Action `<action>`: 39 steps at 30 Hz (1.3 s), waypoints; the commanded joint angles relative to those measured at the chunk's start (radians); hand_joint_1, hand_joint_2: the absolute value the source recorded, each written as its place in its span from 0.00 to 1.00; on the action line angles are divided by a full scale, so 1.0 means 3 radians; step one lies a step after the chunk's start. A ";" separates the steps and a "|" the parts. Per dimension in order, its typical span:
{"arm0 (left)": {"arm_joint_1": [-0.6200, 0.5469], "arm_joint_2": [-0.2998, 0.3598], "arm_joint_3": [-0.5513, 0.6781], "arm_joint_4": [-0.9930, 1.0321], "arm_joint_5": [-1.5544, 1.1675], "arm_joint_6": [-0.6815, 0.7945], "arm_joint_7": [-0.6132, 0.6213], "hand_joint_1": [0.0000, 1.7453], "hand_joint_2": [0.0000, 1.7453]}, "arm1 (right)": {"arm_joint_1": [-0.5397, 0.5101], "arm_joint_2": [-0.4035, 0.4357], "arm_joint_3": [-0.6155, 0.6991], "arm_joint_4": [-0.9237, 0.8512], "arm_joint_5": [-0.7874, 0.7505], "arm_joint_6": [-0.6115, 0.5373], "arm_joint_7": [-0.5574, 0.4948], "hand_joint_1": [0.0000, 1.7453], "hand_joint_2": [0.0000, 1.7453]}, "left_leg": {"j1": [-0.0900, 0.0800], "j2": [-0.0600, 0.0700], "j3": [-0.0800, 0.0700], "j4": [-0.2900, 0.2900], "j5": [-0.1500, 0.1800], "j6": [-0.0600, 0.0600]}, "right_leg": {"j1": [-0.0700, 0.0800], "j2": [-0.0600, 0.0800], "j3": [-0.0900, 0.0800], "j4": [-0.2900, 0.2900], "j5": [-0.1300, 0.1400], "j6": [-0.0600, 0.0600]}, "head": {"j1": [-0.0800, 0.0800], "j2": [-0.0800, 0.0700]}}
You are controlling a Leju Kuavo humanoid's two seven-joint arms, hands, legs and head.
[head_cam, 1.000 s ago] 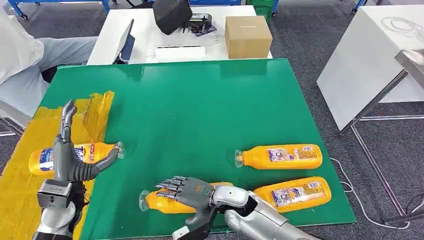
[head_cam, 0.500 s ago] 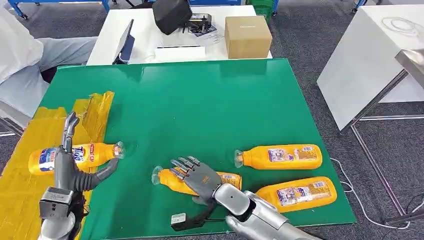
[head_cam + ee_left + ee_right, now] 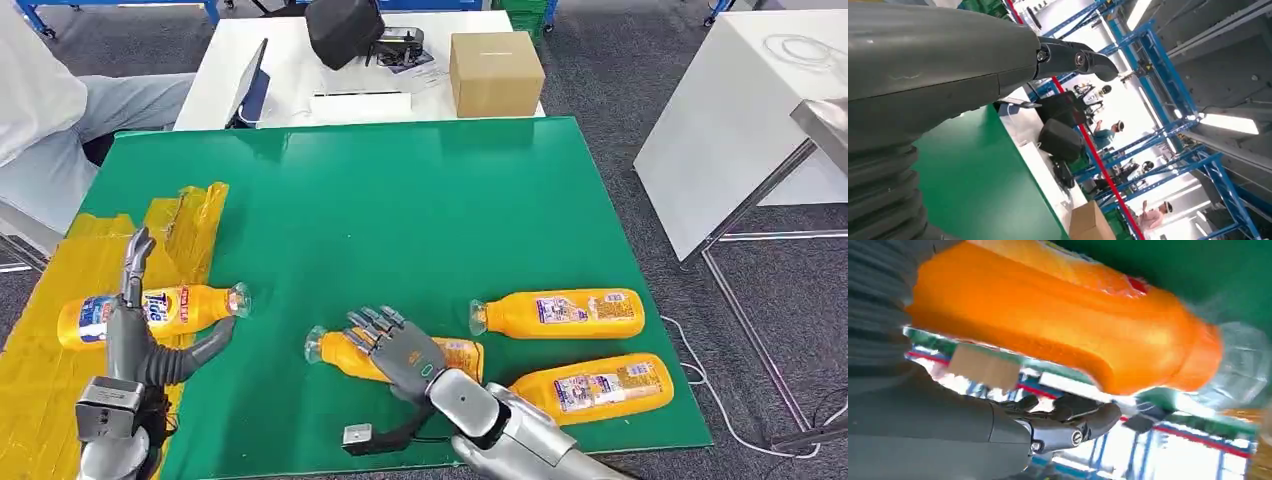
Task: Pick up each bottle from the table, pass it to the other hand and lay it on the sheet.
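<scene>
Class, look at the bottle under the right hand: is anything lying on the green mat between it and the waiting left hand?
Nothing visible: bare green mat separates the bottle under the right hand from the left hand.

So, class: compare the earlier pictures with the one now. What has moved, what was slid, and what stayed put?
The right robot hand slid the nearest bottle toward the table's middle; its neck shifted right. The left robot hand sank slightly, open. The bottle on the yellow sheet and the two bottles on the right stayed as they were.
</scene>
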 commanded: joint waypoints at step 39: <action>0.0050 -0.0307 0.0339 0.0134 -0.0129 -0.0187 0.0011 0.00 0.00 | 0.0166 0.0026 -0.1117 0.0156 0.0325 0.0372 0.0300 0.02 1.00 | 0.0003 0.0001 0.0006 -0.0002 -0.0001 0.0000 | 0.0004 -0.0003 0.0009 -0.0005 0.0000 -0.0005 | 0.0000 0.0000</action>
